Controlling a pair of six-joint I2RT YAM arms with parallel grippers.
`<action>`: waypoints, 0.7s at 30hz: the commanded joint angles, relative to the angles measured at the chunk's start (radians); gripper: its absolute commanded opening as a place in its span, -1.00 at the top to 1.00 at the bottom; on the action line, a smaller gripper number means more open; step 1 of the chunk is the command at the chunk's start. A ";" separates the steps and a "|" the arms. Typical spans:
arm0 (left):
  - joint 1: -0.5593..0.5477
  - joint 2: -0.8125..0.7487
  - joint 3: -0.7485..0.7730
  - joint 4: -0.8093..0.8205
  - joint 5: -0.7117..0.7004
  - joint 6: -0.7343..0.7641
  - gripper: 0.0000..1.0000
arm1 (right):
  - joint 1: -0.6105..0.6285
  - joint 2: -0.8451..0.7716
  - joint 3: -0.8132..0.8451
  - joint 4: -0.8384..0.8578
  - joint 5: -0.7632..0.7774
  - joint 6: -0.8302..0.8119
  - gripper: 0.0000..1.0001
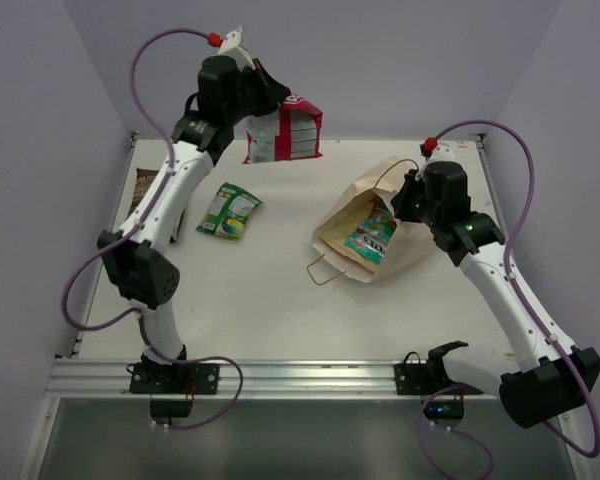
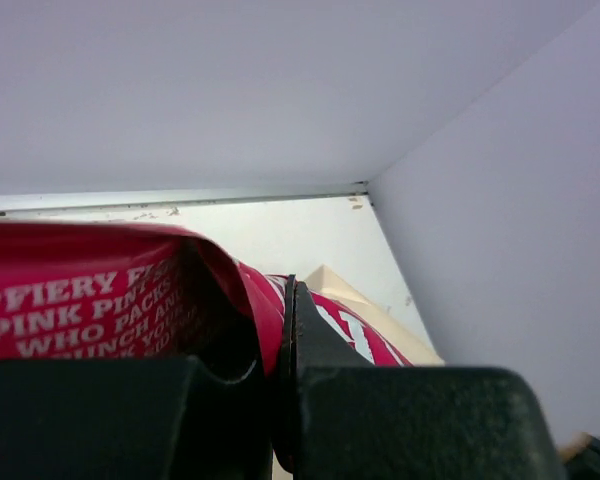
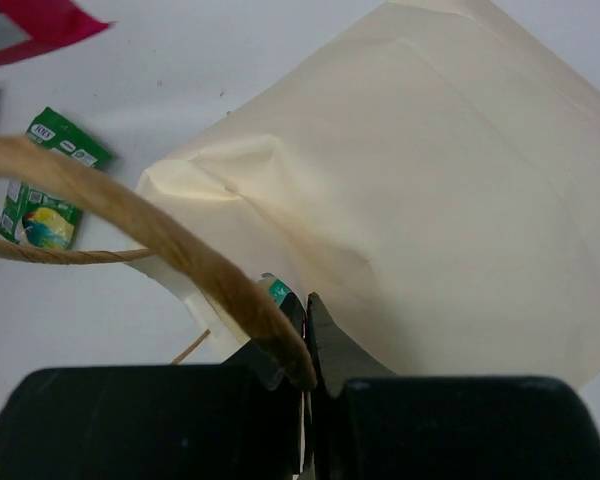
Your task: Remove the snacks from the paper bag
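top external view: the left gripper (image 1: 268, 100) hangs high over the far left part of the table (image 1: 280, 310), its jaws clenched on the top edge of the magenta packet (image 1: 285, 130). the packet dangles below the fingers, clear of the surface and well apart from the paper bag (image 1: 412, 250). left wrist view shows the same grip up close: the left gripper (image 2: 288, 335) is pinched tight on the folded magenta foil (image 2: 90, 300), white lettering showing on it.

the paper bag lies on its side right of centre, mouth turned toward the near left. one cord handle (image 1: 323, 270) rests loose on the table in front of the mouth. a teal packet (image 1: 372, 235) shows inside the opening, partly covered by the bag's upper wall. the right gripper (image 1: 405, 200) sits at the upper rim of the bag. right wrist view has the right gripper (image 3: 306, 335) closed on that paper rim, with the other cord handle (image 3: 160, 235) running across just in front of the fingers and the cream wall of the bag (image 3: 430, 180) spreading beyond.

the small green packet (image 1: 230, 210) lies flat on the table between the two arms, nearer the left one, outside the bag. it shows in the right wrist view too (image 3: 48, 190).
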 commanded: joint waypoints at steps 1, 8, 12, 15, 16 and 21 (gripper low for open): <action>0.059 0.180 0.056 0.250 0.118 0.004 1.00 | -0.008 -0.003 0.046 -0.017 -0.024 -0.025 1.00; 0.070 0.232 -0.338 0.730 0.279 -0.092 1.00 | -0.006 -0.023 0.007 -0.014 -0.076 -0.038 1.00; 0.065 0.138 -0.794 0.878 0.253 -0.197 0.95 | -0.006 -0.029 -0.032 -0.006 -0.105 -0.032 1.00; 0.048 0.081 -0.952 0.851 0.261 -0.234 0.21 | -0.006 -0.029 -0.041 -0.003 -0.111 -0.030 1.00; 0.041 0.057 -1.013 0.829 0.270 -0.232 0.08 | -0.006 -0.028 -0.041 -0.003 -0.113 -0.030 1.00; 0.007 -0.115 -1.151 0.638 0.240 -0.235 -0.70 | -0.006 -0.014 -0.012 -0.011 -0.113 -0.028 1.00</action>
